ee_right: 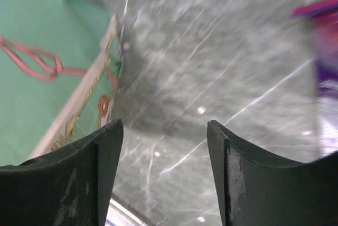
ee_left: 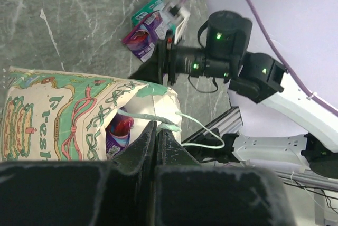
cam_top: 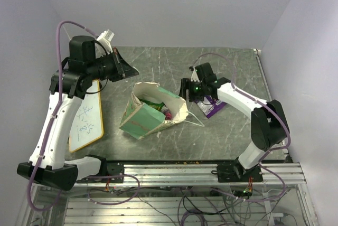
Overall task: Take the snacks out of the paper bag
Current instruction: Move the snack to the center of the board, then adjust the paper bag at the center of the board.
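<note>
right gripper (ee_right: 162, 125): jaws wide, holding nothing, low over table (ee_right: 222, 67) just beside the bag mouth | left gripper (ee_left: 156, 131): clenched, nothing seen between fingers, raised behind paper bag (cam_top: 142, 119) | bag mid-table, on its side, well off far/right edges, whiteboard (cam_top: 87, 123) near its left | long axis near-left to far-right, mouth toward right gripper | snacks (ee_left: 119, 131) inside; purple packet (cam_top: 214, 108) out on the table, right

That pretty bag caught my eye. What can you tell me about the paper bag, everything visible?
The paper bag lies on its side on the grey marbled table, crumpled mouth open toward the right arm. One face is cream with printed green ribbons and cakes, another mint green. A thin white string handle trails onto the table. Colourful packets show inside. The open right tool sits beside the mouth, not gripping it.
</note>
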You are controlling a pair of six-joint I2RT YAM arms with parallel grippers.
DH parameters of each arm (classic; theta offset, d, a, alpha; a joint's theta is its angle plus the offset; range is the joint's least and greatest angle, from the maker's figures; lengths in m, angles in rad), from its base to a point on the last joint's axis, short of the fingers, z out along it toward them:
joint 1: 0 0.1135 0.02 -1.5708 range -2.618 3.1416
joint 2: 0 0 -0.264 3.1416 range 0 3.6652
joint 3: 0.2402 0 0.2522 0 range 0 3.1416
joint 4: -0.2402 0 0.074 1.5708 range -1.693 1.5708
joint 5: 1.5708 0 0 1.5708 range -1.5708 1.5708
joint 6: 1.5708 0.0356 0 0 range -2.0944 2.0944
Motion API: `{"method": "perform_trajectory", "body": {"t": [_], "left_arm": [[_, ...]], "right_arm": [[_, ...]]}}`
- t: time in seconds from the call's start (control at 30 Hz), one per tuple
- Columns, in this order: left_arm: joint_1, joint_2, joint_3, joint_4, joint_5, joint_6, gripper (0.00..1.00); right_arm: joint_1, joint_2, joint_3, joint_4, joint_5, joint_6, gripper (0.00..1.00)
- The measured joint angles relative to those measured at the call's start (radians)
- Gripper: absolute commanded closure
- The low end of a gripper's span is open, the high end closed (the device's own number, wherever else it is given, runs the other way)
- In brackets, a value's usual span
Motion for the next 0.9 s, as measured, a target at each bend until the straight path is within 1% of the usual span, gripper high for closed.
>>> {"method": "perform_trajectory", "body": {"t": [0.1,0.23,0.4,0.47,0.53,0.57,0.63,0.7,0.8,0.9], "left_arm": [[0.000,0.026,0.011,-0.010,-0.001,0.020,0.93],[0.000,0.058,0.034,-0.016,-0.001,0.050,0.93],[0.002,0.139,0.162,-0.043,-0.014,0.130,0.93],[0.004,0.154,0.176,-0.039,-0.014,0.142,0.93],[0.006,0.158,0.169,-0.033,-0.014,0.140,0.93],[0.007,0.151,0.151,-0.021,-0.013,0.133,0.93],[0.008,0.113,0.070,0.027,-0.009,0.109,0.93],[0.009,0.047,-0.043,0.075,-0.008,0.076,0.93],[0.010,-0.061,-0.195,0.137,0.011,0.010,0.93],[0.003,-0.158,-0.322,0.229,0.028,-0.081,0.93]], "right_arm": [[0.053,0.008,-0.051,-0.007,-0.071,0.040,0.40],[0.115,0.029,-0.089,0.023,-0.169,0.119,0.40],[0.210,0.103,-0.089,0.150,-0.260,0.259,0.38],[0.264,0.143,-0.069,0.178,-0.272,0.297,0.37],[0.306,0.175,-0.032,0.171,-0.274,0.303,0.37],[0.321,0.182,-0.012,0.157,-0.271,0.296,0.37],[0.326,0.180,0.012,0.120,-0.241,0.263,0.36],[0.311,0.165,0.019,0.074,-0.181,0.225,0.35],[0.266,0.117,0.019,-0.032,-0.076,0.160,0.35],[0.231,0.024,0.019,-0.114,0.023,0.091,0.35]]}}
